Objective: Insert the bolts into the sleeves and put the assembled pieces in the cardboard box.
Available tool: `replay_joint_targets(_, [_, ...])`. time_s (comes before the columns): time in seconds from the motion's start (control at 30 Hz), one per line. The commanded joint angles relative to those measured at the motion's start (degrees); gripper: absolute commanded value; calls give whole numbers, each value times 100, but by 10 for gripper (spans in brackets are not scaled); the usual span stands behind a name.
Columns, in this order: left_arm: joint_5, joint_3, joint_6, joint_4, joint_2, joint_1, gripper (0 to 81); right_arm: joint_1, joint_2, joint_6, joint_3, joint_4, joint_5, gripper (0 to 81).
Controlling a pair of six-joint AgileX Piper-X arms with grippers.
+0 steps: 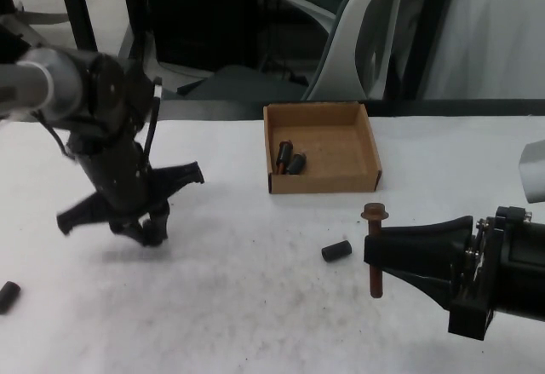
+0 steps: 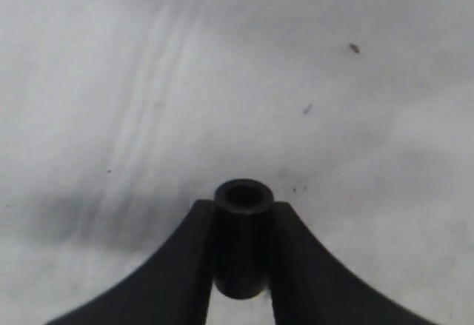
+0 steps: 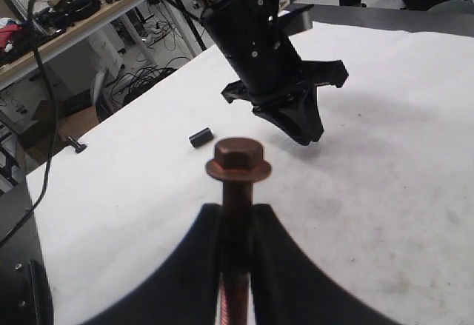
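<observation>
left gripper (image 2: pixel 244 211) pinching sleeve (image 2: pixel 242 251), bore facing wrist; right gripper (image 3: pixel 237 221) clamping bolt (image 3: pixel 238 163) upright, head up. well apart, axes need lining up imo

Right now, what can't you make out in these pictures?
- High view: the pieces in the cardboard box are too small to see in fine detail.
- Right wrist view: the bolt has its lower shank hidden inside the right gripper.
- Left wrist view: the bore of the sleeve in the left gripper is too dark to see into.
</observation>
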Motion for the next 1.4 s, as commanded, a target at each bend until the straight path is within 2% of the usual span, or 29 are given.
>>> replay_joint_targets(0.0, [-68,-14,492,-32,-219,-15,8,18,-69,138,-6,-44,-139,3])
replay_joint_targets(0.23, [151,419,1693,-542,-1387,-268,8,247,-69,416,-6,-58,-125,3])
replay_joint_targets(0.47, [638,2231,2157,-2299,-3225,-857,8,538,-221,706,-23,-182,-31,3])
replay_joint_targets(0.6, [930,3311,2232,-3264,-4277,-1229,8,687,-422,808,-22,-182,426,3])
replay_joint_targets(0.83, [928,4875,2551,-4579,-5805,-1752,8,963,-587,1194,-105,-182,820,3])
replay_joint_targets(1.13, [1079,5881,3863,-5120,-6333,-1948,8,1253,-558,1140,-435,397,1446,3])
replay_joint_targets(1.37, [1217,6034,4215,-5541,-6333,-2002,8,1335,-356,1140,-581,399,1774,3])
